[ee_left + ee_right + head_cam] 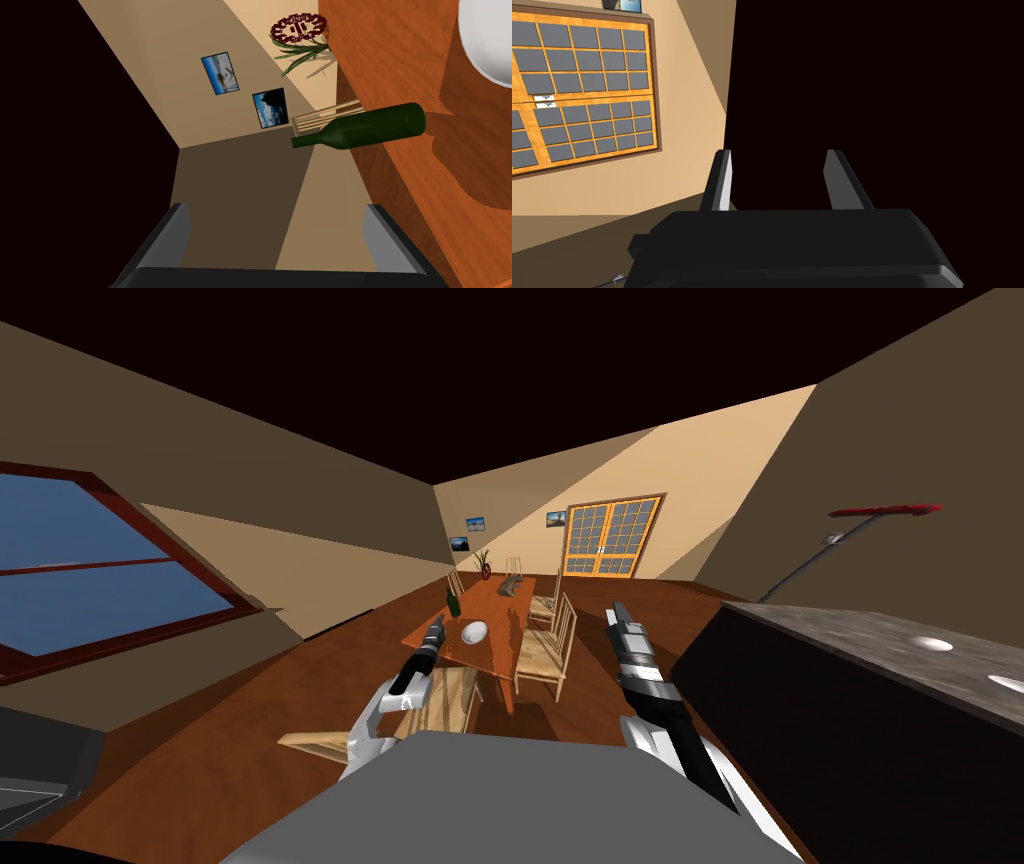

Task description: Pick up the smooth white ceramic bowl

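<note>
On the near end of the long orange-brown wooden table [500, 623], the smooth white round bowl [474, 632] sits untouched.
Left gripper [435, 628] hovers just beside the bowl, at the table's left edge, its fingers [177, 227] spread apart and holding nothing; ahead of it a dark green bottle [365, 127] stands on the table near the bowl. Right gripper [620, 616] hangs raised to the table's right, near the pale wooden chairs [548, 653], fingers likewise parted and empty.

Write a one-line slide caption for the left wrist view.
Open left hand beside the table, green bottle and white bowl beyond.
</note>
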Controlling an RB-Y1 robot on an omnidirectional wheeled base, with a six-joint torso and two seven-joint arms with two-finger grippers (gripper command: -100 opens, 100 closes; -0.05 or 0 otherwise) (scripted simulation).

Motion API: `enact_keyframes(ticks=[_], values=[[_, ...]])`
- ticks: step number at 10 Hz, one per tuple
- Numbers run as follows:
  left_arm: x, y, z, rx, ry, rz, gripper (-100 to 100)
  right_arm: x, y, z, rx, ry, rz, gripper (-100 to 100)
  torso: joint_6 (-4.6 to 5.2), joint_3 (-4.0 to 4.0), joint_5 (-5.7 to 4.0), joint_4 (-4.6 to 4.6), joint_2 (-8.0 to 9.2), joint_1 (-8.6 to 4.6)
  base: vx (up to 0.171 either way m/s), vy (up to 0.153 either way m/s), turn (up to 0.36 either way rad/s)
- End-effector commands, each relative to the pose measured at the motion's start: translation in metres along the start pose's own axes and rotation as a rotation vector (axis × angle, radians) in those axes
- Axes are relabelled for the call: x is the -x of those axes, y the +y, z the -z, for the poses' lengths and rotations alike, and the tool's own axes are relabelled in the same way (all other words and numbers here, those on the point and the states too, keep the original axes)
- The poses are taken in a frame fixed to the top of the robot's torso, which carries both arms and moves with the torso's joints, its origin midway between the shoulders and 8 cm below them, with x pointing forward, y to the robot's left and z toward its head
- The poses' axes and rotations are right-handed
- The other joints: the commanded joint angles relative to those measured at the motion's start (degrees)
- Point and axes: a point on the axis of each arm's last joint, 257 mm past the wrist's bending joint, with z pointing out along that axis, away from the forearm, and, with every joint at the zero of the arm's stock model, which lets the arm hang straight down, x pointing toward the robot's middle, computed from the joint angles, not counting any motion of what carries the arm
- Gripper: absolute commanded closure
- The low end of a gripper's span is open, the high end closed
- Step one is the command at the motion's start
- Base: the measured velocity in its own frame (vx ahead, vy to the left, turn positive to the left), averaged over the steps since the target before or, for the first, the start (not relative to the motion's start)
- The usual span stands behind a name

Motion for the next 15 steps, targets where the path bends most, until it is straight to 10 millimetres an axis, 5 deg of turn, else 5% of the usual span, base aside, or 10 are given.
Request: enact_keyframes(ticks=[1,8,15], values=[[0.001,0.020,-0.008,0.063,-0.004,0.012,-100,0.000,0.000,0.000,0.000,0.000,0.000,0,0.00,0.00,0.00,0.00,0.00,0.00,-0.010,0.026,-0.089],[-0.008,0.073,-0.026,0.250,-0.005,0.054,-100,0.000,0.000,0.000,0.000,0.000,0.000,0,0.00,-0.02,0.02,-0.01,-0.04,0.07,-0.002,0.034,-0.060],[-0.041,0.131,-0.038,0.468,0.021,0.113,-100,0.000,0.000,0.000,0.000,0.000,0.000,0,-0.02,-0.05,0.02,-0.02,-0.08,0.08,0.007,0.044,-0.058]])
